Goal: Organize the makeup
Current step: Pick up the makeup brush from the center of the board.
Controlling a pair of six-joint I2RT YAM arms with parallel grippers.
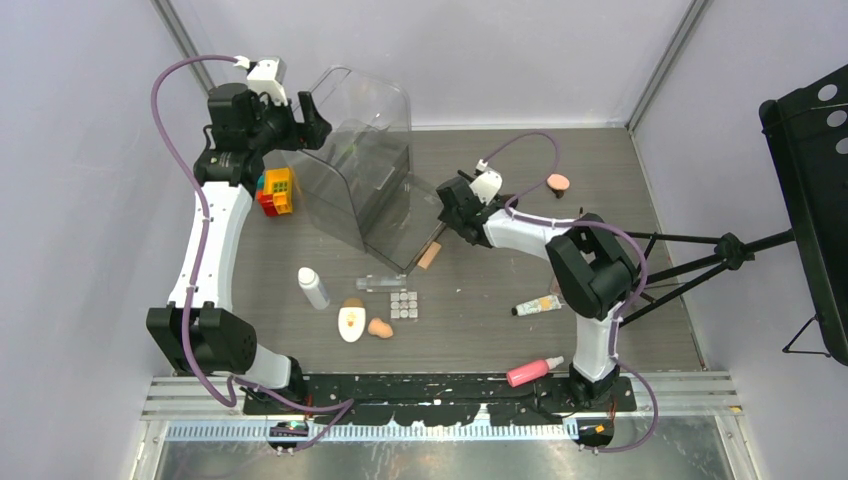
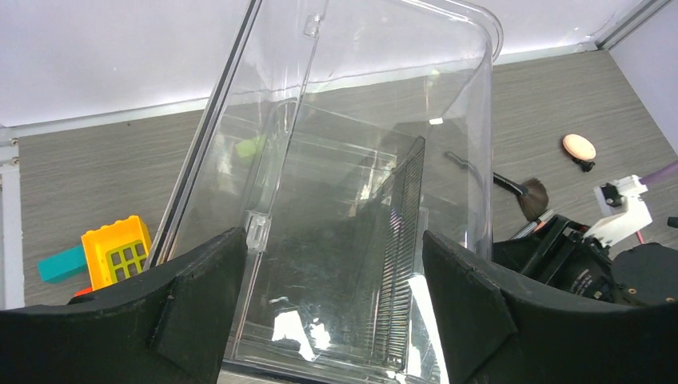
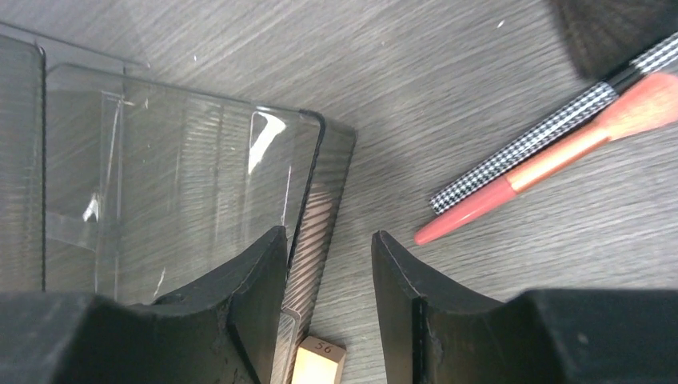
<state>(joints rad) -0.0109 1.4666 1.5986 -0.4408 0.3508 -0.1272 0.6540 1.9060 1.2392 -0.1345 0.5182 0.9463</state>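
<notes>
The grey wood-grain table (image 1: 480,340) carries all items. The largest is the clear case (image 1: 370,170), which stands at the far centre-left.

The left gripper (image 2: 333,236) is at the case's far-left upper edge. Its fingers are spread wide, the case sits between them, but its walls aren't clamped: the claw holds nothing.

The right gripper (image 3: 328,236) is low at the case's near-right corner. Its jaws are parted with bare table visible between them. The corner's edge runs beside the left finger, and nothing is clamped.

The toy bricks (image 1: 277,190) lie just left of the case.

The makeup is scattered on the near half of the table:
- pink bottle (image 1: 533,371): on its side, near the right arm's base.
- white bottle (image 1: 313,288): on its side, near-left of the case.
- cream tube (image 1: 537,305): beside the right arm.
- clear bottle (image 1: 380,283): just in front of the case.
- white oval compact (image 1: 351,323): near centre.
- palette (image 1: 404,304): right of the compact.
- peach sponge (image 1: 380,328): just beside the compact.
- second peach sponge (image 1: 558,183): far right.
- checked-handle brush (image 3: 552,128) and coral-handled brush (image 3: 480,204): side by side, right of the right gripper.
</notes>
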